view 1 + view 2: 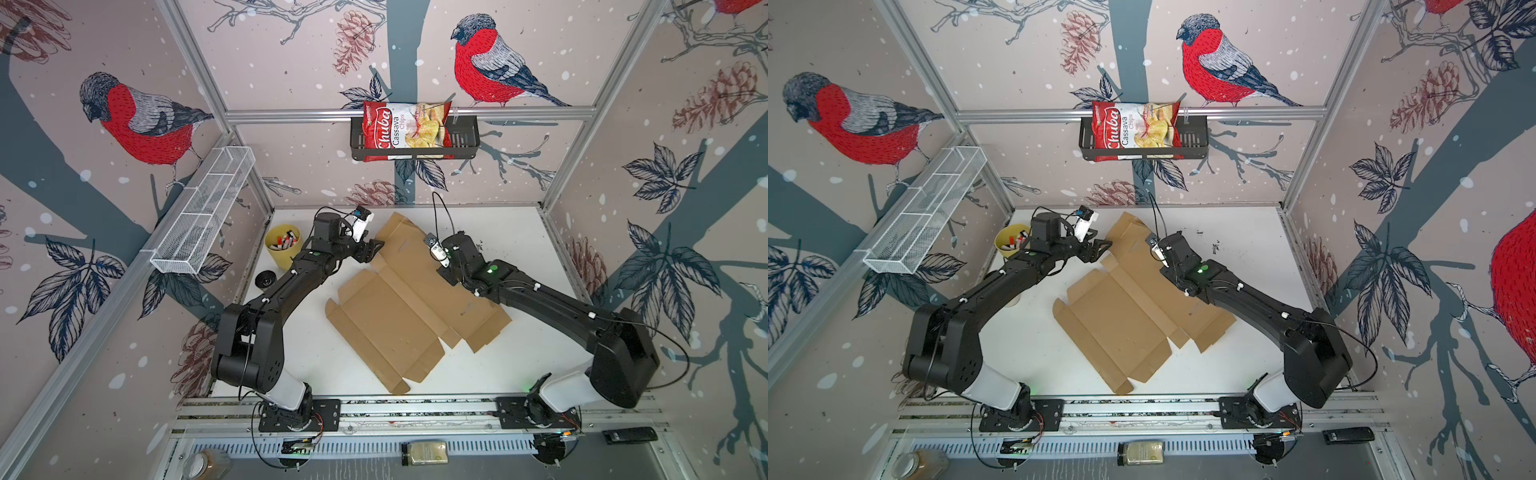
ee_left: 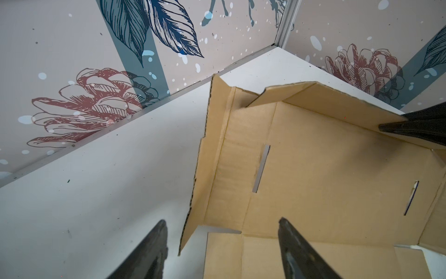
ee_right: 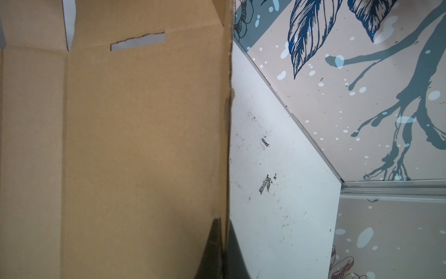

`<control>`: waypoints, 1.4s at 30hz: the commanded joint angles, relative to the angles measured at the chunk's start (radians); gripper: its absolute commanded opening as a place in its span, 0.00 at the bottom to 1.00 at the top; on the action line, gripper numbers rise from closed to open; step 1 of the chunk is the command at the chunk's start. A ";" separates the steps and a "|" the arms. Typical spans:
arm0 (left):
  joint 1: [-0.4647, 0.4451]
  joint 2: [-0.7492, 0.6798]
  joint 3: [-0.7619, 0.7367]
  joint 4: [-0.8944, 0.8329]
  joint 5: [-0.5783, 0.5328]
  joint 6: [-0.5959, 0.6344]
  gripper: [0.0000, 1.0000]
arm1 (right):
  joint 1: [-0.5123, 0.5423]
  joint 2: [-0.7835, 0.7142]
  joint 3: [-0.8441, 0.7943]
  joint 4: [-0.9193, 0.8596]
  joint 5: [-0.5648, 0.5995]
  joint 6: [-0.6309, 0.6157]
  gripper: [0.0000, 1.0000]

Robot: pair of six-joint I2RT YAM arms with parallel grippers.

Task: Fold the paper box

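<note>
Tabletop (image 3: 277,205), box (image 3: 144,145) edge between right jaws

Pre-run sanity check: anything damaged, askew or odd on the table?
Minor only. The cardboard sheet lies askew on the table, and its edge, pinched by the right fingers, looks ragged. One slot has a torn rim. Black scuffs mark the table.

Chips bag (image 1: 399,133) in black basket (image 1: 467,141); markers (image 1: 284,242) in yellow cup (image 1: 277,259); white mesh tray (image 1: 203,212) on wall.

Red chip bag (image 1: 405,130) reading "Chuba Cassava Chips" (lying in a black wall basket (image 1: 465,143))
</note>
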 commanded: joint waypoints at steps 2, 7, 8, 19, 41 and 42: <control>0.014 0.031 0.042 -0.023 0.070 0.077 0.71 | 0.000 -0.025 -0.016 0.042 -0.026 -0.008 0.01; 0.016 0.067 0.093 -0.057 0.098 0.073 0.69 | 0.000 -0.055 -0.049 0.065 -0.030 -0.019 0.01; 0.017 0.066 0.092 -0.059 0.091 0.052 0.69 | 0.000 -0.057 -0.054 0.070 -0.027 -0.019 0.01; -0.002 -0.050 -0.008 0.122 0.059 -0.249 0.63 | 0.015 -0.051 -0.093 0.126 0.080 -0.027 0.01; -0.203 0.203 0.298 0.083 -0.060 -0.721 0.67 | 0.148 0.008 -0.183 0.276 0.319 -0.051 0.00; -0.211 0.211 0.309 0.062 -0.071 -0.718 0.66 | 0.148 0.009 -0.187 0.279 0.321 -0.048 0.00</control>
